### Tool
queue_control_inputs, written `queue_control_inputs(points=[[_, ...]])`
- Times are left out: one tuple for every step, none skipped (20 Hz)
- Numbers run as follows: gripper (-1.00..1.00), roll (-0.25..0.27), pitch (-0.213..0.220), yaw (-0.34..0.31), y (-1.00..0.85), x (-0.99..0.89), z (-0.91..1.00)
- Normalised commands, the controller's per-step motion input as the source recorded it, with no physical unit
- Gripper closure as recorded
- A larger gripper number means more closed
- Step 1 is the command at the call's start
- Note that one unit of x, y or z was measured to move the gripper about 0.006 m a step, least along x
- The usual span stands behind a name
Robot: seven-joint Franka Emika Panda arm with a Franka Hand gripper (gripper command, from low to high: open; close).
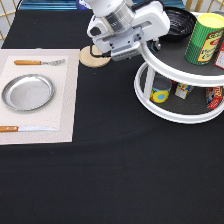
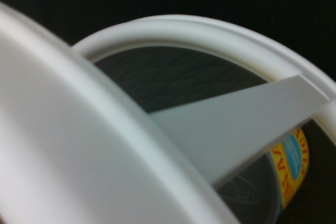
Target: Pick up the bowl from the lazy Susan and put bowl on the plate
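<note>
The glossy black bowl sits at the back of the top tier of the white two-tier lazy Susan, at the exterior view's upper right. My gripper hangs over the left edge of the top tier, just left of the bowl, and holds nothing that I can see. The silver plate lies empty on a pale placemat at the left. The wrist view shows the lazy Susan's white rim from close by, its dark tray and a can label; the bowl is out of view there.
A green can stands on the top tier to the right of the bowl. Small cans and boxes fill the lower tier. A wooden disc lies under the arm. A fork and a knife flank the plate.
</note>
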Motion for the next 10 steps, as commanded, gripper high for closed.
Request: queue_control_inputs(points=[[-1.0,-0.045,-0.007,0.162,0.0,0.06,0.51],[-1.0,-0.043,-0.002,0.168,0.0,0.0,0.64],[-1.0,-0.062,-0.014,0.148,0.0,-0.07,0.8],[-1.0,-0.078,-0.018,0.123,0.0,-0.13,0.99],[-1.0,-0.089,-0.019,0.109,0.0,-0.12,1.0],[-1.0,-0.11,-0.031,0.086,0.05,-0.19,1.0],[-1.0,-0.123,-0.041,0.08,0.08,-0.29,1.0],[-1.0,-0.126,-0.049,0.064,0.08,-0.32,1.0],[-1.0,-0.137,-0.06,0.055,0.14,-0.41,1.0],[-1.0,-0.137,-0.073,0.046,0.13,-0.53,1.0]])
